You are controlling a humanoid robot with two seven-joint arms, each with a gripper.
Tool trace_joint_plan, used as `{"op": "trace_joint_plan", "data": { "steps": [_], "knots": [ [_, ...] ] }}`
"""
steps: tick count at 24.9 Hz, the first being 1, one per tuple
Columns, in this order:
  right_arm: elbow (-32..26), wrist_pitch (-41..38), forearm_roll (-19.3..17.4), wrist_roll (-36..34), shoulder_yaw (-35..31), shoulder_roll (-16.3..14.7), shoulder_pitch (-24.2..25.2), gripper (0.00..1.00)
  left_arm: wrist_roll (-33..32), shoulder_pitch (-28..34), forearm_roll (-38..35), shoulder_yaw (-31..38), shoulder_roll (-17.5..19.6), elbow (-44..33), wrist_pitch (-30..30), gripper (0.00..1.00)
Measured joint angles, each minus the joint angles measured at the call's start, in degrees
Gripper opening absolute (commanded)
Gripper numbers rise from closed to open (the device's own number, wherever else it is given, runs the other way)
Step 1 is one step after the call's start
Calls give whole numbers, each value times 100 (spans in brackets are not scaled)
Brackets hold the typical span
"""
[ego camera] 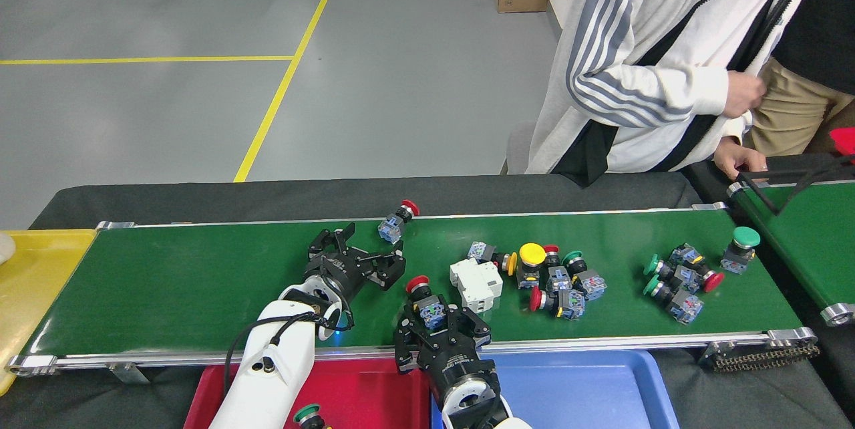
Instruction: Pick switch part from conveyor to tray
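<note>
Head view: smooth dark green conveyor [200, 282], flat and long, framed by silver metal rails, laid on a black-draped bench [267, 192]. Scattered on the belt, small switch parts of glossy plastic with round mushroom caps and blocky clear-blue bases. 1 red-capped switch [395, 223] alone near the far rail. 1 red-capped switch part [423, 297] near the near rail, tilted, cap toward the far rail. 1 white boxy breaker [475, 280] just beside it. Cluster of about 5 [558, 275] to the right, with 2 yellow caps, plus red and green ones. Further right, 3 more [674, 278] bunched, then 1 upright green-capped switch [740, 248].

Left gripper [364, 258], black metal, hovering over the belt below the lone switch, fingers spread apart, empty. Right gripper [441, 322], black, fingers around the near red-capped part; contact not clear.

Below the rail, 1 red tray [374, 389] and 1 blue tray [588, 389], smooth plastic. 1 yellow tray [33, 268] at the left end. Person in a white striped jacket [641, 68] behind the bench.
</note>
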Motion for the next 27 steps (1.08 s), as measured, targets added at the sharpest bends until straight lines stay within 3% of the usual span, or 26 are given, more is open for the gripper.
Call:
{"op": "trace_joint_plan", "data": {
  "steps": [4,5,6,7,10,15,19,22,24,27],
  "knots": [
    [-897,-841,15,3,53,-320,469,4,5,-108,26,51,3,209,252,98],
    [-1101,-1115,36,8,158,-385,654,22,9,-127,32,53,3,220,341,97],
    [-1195,-1332,69,13,291,-413,780,56,17,-149,34,54,3,224,408,94],
    [-1241,-1514,145,16,438,-440,873,96,40,-177,35,63,3,232,469,87],
    [-1337,-1775,380,32,695,-458,937,99,168,-237,51,131,3,386,604,60],
    [-1812,-1868,411,24,633,-641,989,99,541,-317,112,184,32,710,671,10],
    [-2570,-1858,397,-234,-491,-1172,1893,99,683,-311,297,197,66,761,546,4],
    [-2845,-1627,388,-801,-1899,-1041,2729,99,792,-166,339,185,69,575,402,3],
    [-2851,-1427,382,-1098,-2687,-850,3019,99,830,21,347,186,131,9,46,3],
    [-2862,-1228,371,-1347,-3524,-754,3268,99,859,676,365,187,702,-1331,-563,4]
  ]
}}
